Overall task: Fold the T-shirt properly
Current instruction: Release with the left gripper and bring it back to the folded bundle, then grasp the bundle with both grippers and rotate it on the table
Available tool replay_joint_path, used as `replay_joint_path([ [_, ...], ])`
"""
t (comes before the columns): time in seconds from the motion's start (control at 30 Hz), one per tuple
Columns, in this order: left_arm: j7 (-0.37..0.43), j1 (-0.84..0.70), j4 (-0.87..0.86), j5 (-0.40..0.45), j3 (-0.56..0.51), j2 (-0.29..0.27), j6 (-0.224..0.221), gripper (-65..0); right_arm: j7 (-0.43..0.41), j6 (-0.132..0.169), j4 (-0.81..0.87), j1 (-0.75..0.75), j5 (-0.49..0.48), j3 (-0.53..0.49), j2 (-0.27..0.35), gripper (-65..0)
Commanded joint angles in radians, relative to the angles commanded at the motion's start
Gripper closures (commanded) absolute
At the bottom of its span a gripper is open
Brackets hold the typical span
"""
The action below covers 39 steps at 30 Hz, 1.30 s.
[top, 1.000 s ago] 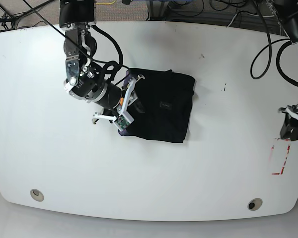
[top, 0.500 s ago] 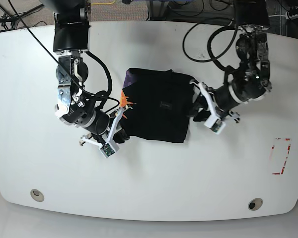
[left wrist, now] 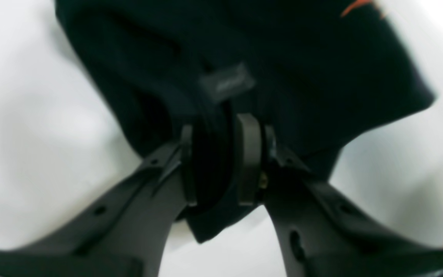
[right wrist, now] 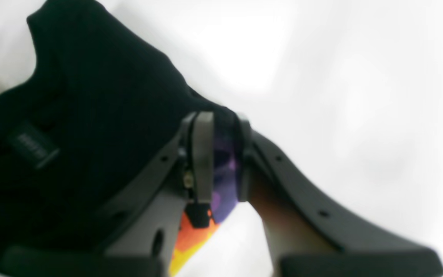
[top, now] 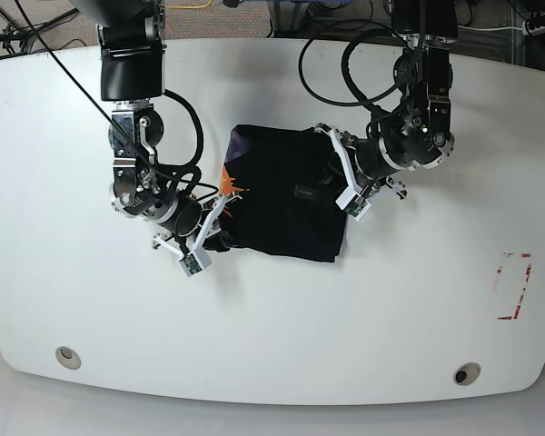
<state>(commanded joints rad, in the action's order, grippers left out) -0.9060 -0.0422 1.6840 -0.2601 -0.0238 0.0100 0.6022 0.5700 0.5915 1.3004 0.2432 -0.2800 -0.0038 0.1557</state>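
The white bench (top: 272, 309) carries the T-shirt (top: 291, 195) near its middle, already gathered into a compact, roughly square black bundle with a small grey tag on top and a purple-and-orange patch showing at one edge. The left gripper (left wrist: 221, 161) pinches a thick fold at the bundle's edge. The right gripper (right wrist: 221, 157) pinches the opposite edge, over the coloured patch. The fabric looks light, limp and matte, likely to sag and slide apart; holding all layers at the edges seems best.
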Motion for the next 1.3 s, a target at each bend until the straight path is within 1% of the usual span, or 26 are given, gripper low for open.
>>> replay_joint_path([
  [0.1, 0.002, 0.012, -0.044, 0.000, 0.003, 0.017, 0.000, -12.4, -0.060, 0.000, -0.063, -0.003, 0.000, 0.000, 0.000, -8.4],
  [0.13, 0.002, 0.028, -0.061, -0.003, -0.002, 0.046, 0.000, -12.4, -0.087, 0.000, -0.086, -0.008, 0.000, 0.000, 0.000, -8.4],
  [0.23, 0.002, 0.046, -0.089, -0.005, -0.003, 0.075, 0.002, -12.4, -0.123, 0.000, -0.109, -0.034, 0.000, 0.000, 0.002, -8.2],
  [0.3, 0.002, 0.054, -0.110, -0.005, -0.003, 0.083, 0.002, -12.4, -0.135, -0.002, -0.110, -0.049, 0.000, 0.002, 0.012, -8.2],
  [0.4, 0.009, 0.075, -0.147, 0.002, 0.000, 0.086, 0.002, -12.4, -0.140, -0.002, -0.107, -0.072, 0.000, 0.002, 0.026, -8.1],
  [0.47, 0.023, 0.091, -0.178, 0.002, -0.003, 0.106, 0.002, -12.5, -0.141, -0.002, -0.107, -0.091, 0.000, 0.005, 0.028, -8.1],
  [0.53, 0.054, 0.103, -0.212, 0.000, -0.009, 0.130, 0.002, -12.5, -0.141, -0.002, -0.103, -0.109, 0.000, 0.006, 0.029, -8.1],
  [0.57, 0.084, 0.114, -0.249, -0.002, -0.026, 0.143, 0.002, -12.5, -0.143, -0.002, -0.089, -0.123, 0.000, 0.008, 0.032, -8.1],
  [0.67, 0.132, 0.144, -0.308, -0.003, -0.060, 0.164, 0.002, -12.5, -0.143, -0.008, -0.055, -0.160, 0.000, 0.008, 0.044, -8.1],
  [0.73, 0.141, 0.166, -0.334, -0.005, -0.083, 0.175, 0.002, -12.5, -0.143, -0.009, -0.015, -0.195, -0.002, 0.008, 0.044, -8.1],
  [0.93, 0.143, 0.245, -0.397, -0.005, -0.138, 0.176, 0.003, -12.5, -0.140, -0.012, 0.092, -0.299, -0.002, 0.008, 0.044, -8.1],
  [1.0, 0.144, 0.276, -0.417, -0.005, -0.157, 0.176, 0.003, -12.5, -0.140, -0.029, 0.118, -0.331, -0.002, 0.008, 0.043, -7.9],
  [1.07, 0.153, 0.307, -0.436, -0.005, -0.175, 0.176, 0.003, -12.5, -0.140, -0.057, 0.138, -0.359, -0.002, 0.008, 0.041, -7.9],
  [1.1, 0.166, 0.330, -0.451, -0.005, -0.189, 0.176, 0.003, -12.5, -0.140, -0.078, 0.157, -0.377, -0.003, 0.006, 0.040, -7.9],
  [1.13, 0.175, 0.342, -0.459, -0.005, -0.196, 0.176, 0.003, -12.5, -0.140, -0.089, 0.169, -0.390, -0.005, 0.005, 0.034, -7.9],
  [1.2, 0.203, 0.373, -0.479, -0.005, -0.213, 0.176, 0.003, -12.5, -0.140, -0.103, 0.195, -0.417, -0.002, 0.005, 0.015, -7.9],
  [1.3, 0.224, 0.405, -0.506, -0.005, -0.235, 0.176, 0.003, -12.5, -0.140, -0.107, 0.219, -0.443, -0.002, 0.003, -0.002, -7.9],
])
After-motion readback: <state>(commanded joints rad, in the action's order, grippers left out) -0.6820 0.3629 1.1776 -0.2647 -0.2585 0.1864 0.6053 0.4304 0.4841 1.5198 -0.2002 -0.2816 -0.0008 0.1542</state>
